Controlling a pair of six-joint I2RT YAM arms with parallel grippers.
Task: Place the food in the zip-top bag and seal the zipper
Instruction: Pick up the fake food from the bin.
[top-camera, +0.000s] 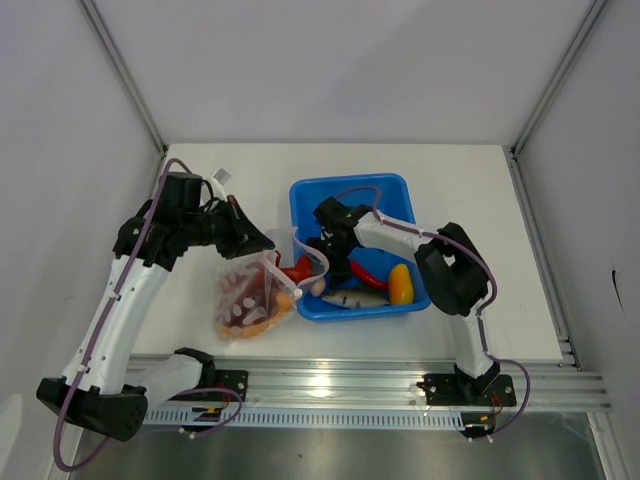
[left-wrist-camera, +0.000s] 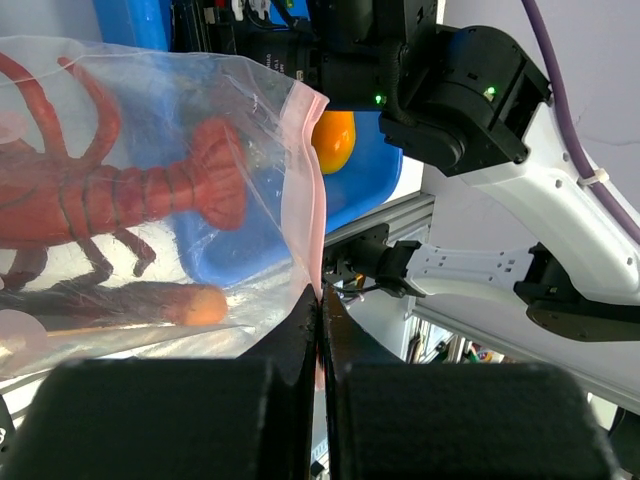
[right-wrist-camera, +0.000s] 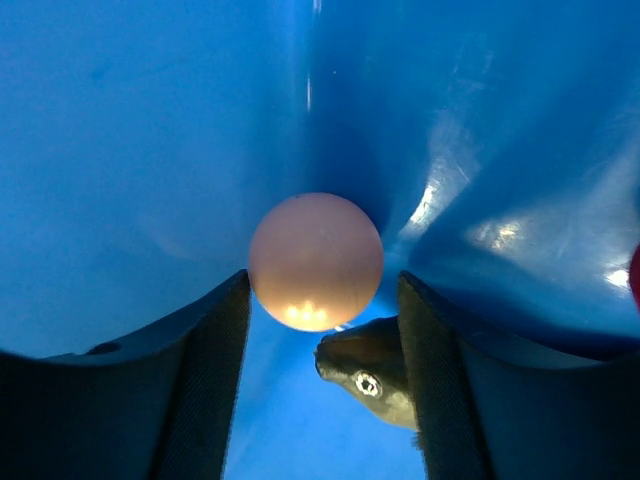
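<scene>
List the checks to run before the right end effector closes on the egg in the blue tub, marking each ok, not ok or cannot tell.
1. Egg centred in the right end effector, jaws open: ok.
2. Fish clear of the grip: cannot tell; its head lies low in the gap.
3. Left end effector shut on the zipper edge of the zip-top bag: ok.
4. Bag mouth open wide enough for the egg: cannot tell.

The zip-top bag (top-camera: 250, 300) lies left of the tub (top-camera: 305, 205) holding egg (right-wrist-camera: 315, 262) and fish (right-wrist-camera: 375, 385)
</scene>
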